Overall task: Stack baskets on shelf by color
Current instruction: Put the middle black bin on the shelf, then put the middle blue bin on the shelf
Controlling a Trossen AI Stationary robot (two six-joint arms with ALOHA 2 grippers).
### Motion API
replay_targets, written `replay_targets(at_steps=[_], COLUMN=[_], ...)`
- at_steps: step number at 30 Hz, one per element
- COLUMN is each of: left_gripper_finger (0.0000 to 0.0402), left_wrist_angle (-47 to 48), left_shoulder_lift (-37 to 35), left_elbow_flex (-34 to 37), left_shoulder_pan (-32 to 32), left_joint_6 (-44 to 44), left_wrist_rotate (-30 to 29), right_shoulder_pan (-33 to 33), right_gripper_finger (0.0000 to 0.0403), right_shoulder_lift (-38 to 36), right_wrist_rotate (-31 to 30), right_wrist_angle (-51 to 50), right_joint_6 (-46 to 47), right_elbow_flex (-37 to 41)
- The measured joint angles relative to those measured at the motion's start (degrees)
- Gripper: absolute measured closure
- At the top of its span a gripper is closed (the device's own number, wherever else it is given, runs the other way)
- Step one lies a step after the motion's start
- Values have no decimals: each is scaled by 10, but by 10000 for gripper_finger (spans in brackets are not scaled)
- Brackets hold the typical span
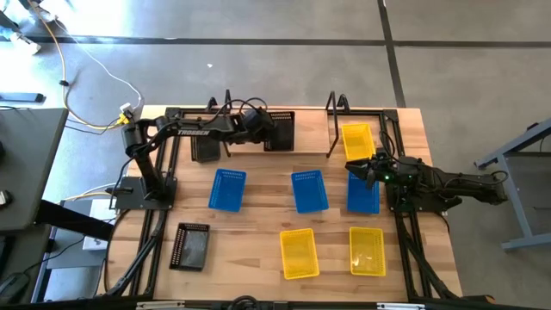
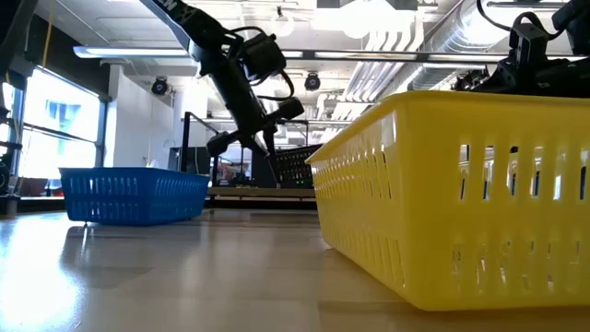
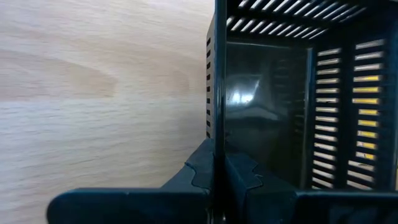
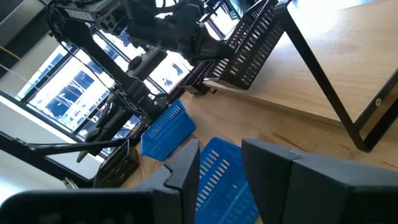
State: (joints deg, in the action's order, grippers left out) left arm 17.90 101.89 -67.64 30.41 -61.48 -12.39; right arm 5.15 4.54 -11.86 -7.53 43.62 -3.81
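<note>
My left gripper point(image 1: 263, 130) reaches over the shelf point(image 1: 314, 136) at the table's far side and is shut on a black basket point(image 1: 281, 131). A second black basket point(image 1: 205, 148) lies on the table just left of the shelf, and a third point(image 1: 191, 246) lies on the table near the left. One yellow basket point(image 1: 357, 140) sits on the table, right of the shelf. My right gripper point(image 1: 362, 169) is open above the far end of the right blue basket point(image 1: 364, 196); the middle blue basket shows between its fingers in the right wrist view point(image 4: 217, 180). My left gripper pinches one side wall point(image 3: 214, 134) of the black basket, with one finger point(image 3: 239, 171) inside the basket and the other point(image 3: 198, 169) outside. The basket point(image 4: 249, 43) sits tilted in the hold above the shelf plank point(image 4: 323, 56); whether its lower edge touches the plank, I cannot tell.
Two more blue baskets point(image 1: 228, 189) point(image 1: 308, 190) lie mid-table, and two yellow baskets point(image 1: 299, 252) point(image 1: 368, 251) lie near the front edge. The shelf's upright wire loops point(image 1: 332, 120) stand between the black and yellow baskets. Black frame rails run along both table sides.
</note>
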Motion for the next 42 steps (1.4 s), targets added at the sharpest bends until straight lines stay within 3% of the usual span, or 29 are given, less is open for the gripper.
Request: replay_targets(at_steps=[13,24,35,42], left_gripper_finger=[339,328,328,328], left_wrist_angle=[-12,-6,9,27], left_shoulder_lift=[0,-8,-74,-146], left_elbow_flex=[0,0,0,0], left_shoulder_pan=[20,22,17,-4], left_joint_6=[-14,22,96,189], left_wrist_rotate=[29,15,1,18], right_shoulder_pan=[0,0,0,-1], right_gripper_finger=[298,298,298,298], right_shoulder_lift=[0,0,9,64], right_wrist_rotate=[0,15,99,134], right_wrist_angle=[0,0,0,-6], right_joint_6=[-1,-1,-67,-96], right_elbow_flex=[0,0,-46,-103])
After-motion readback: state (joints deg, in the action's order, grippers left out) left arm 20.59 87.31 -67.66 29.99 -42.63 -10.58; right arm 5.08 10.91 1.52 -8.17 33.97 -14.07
